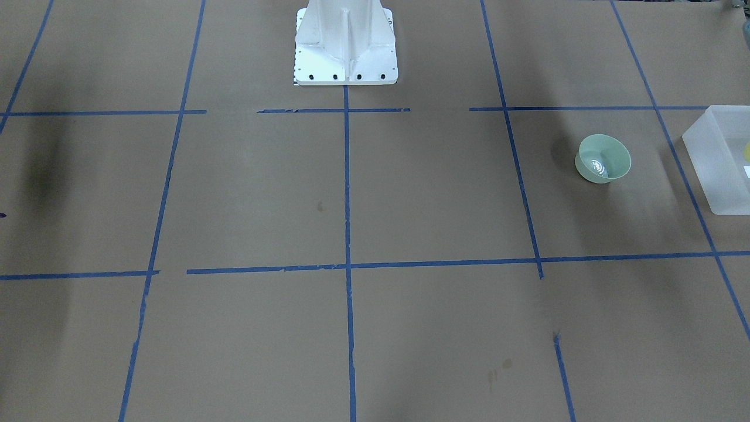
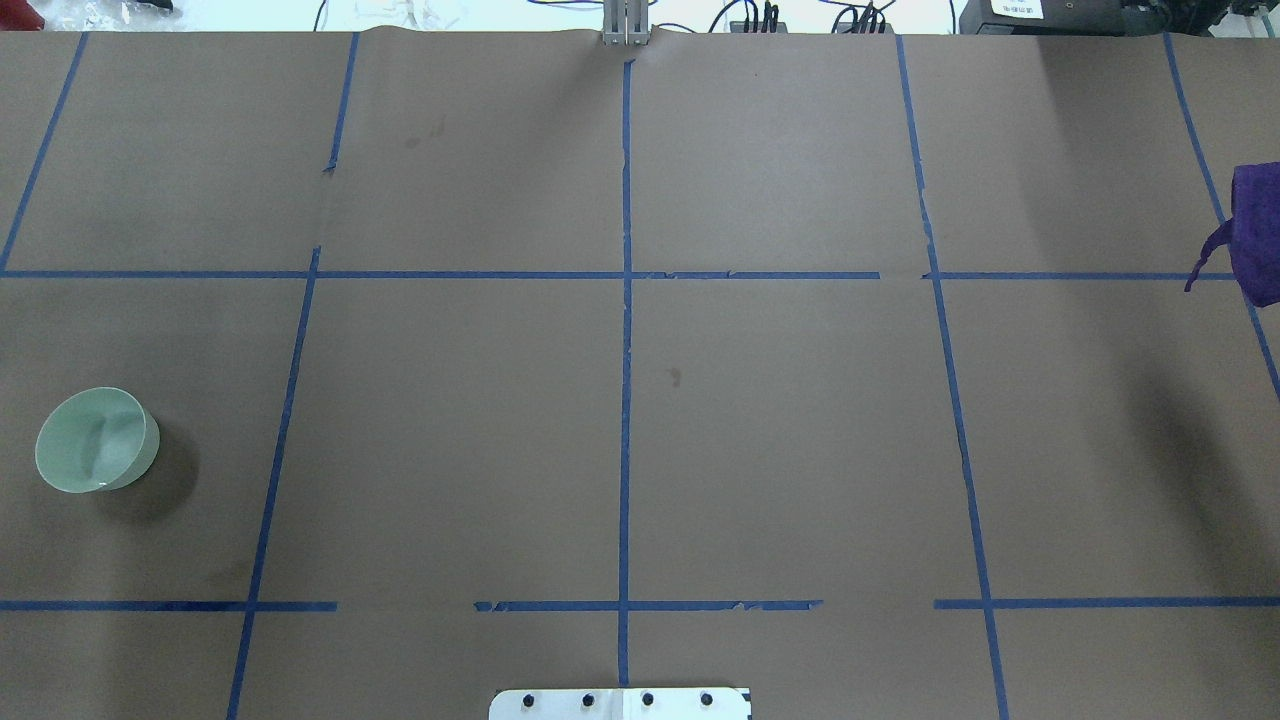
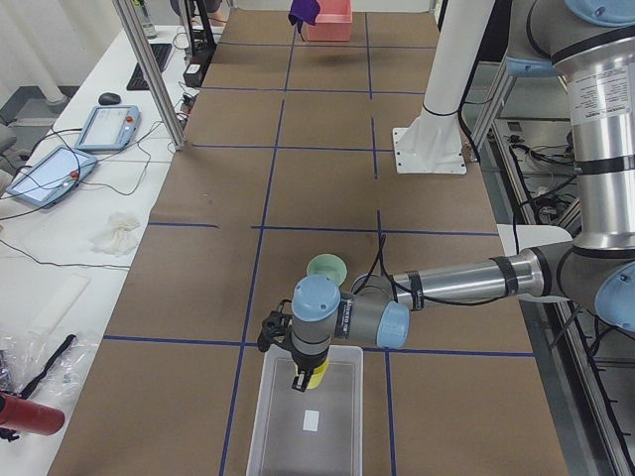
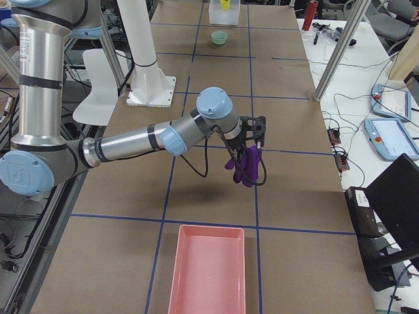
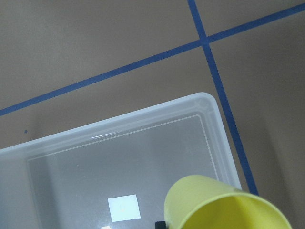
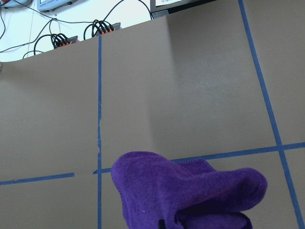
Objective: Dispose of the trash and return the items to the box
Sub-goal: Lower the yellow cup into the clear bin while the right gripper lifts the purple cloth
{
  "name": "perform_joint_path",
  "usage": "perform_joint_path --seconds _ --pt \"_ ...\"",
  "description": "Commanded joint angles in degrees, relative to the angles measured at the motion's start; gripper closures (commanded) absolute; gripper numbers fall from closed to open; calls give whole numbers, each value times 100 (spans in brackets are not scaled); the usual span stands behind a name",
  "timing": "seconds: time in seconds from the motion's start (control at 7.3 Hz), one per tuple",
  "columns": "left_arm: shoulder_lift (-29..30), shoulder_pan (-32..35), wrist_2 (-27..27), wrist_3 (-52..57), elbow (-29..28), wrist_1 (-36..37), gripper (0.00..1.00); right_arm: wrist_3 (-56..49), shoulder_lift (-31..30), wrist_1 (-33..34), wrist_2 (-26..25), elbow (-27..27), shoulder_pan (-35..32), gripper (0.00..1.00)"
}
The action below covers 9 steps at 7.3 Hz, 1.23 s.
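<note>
While the left claw [image 3: 306, 380] hangs over the box [image 3: 281, 421], it is closed on the yellow cup [image 5: 223, 206], and the cup is up in the air over the end of the box that is nearest the green bowl [image 1: 603, 158]. Inside the box a small white sticker [image 5: 124, 208] lies flat on the bottom, and the cup's open mouth shows at the low edge of the left wrist view. The green bowl stands upright on the brown table [image 2: 800, 450], near the box but not touching it, with a blue tape line [image 1: 679, 170] between them. Far off at the other end of the table, the right claw [image 4: 251, 145] is closed on a purple cloth [image 4: 245, 167]. The cloth hangs down loose from the claw, up above the table. A pink tray [image 4: 174, 275] sits on the table near that claw, but the cloth is not over it. The white robot stand [image 1: 345, 47] is at the middle of the table's edge, between the two arms
</note>
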<state>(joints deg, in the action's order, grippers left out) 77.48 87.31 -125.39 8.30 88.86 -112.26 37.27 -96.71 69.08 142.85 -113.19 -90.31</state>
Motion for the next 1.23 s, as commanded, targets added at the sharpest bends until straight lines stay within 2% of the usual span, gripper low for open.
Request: perform_joint_path --seconds 0.0,0.14,0.27,0.55,0.82,0.96,1.1 --pt "22 6 -273 -21 -237 -226 100 -131 -6 0 49 -71 -223 100" --pt "22 -3 -414 -13 -290 -235 100 -158 -6 0 49 -80 -294 100" --pt "30 -3 -494 -4 -343 -243 85 -298 -6 0 49 -98 -381 100" --pt "31 -3 -495 -4 -334 -409 0 -561 -67 0 58 -98 -522 100" --pt "284 14 -677 -65 -221 -358 0 -824 -233 18 58 -63 -619 100" --pt "529 32 -749 -196 -133 -210 0 -1453 -348 157 -29 42 -759 100" --pt "636 32 -715 -476 199 -17 0 -2381 -340 846 -38 34 -1056 100"
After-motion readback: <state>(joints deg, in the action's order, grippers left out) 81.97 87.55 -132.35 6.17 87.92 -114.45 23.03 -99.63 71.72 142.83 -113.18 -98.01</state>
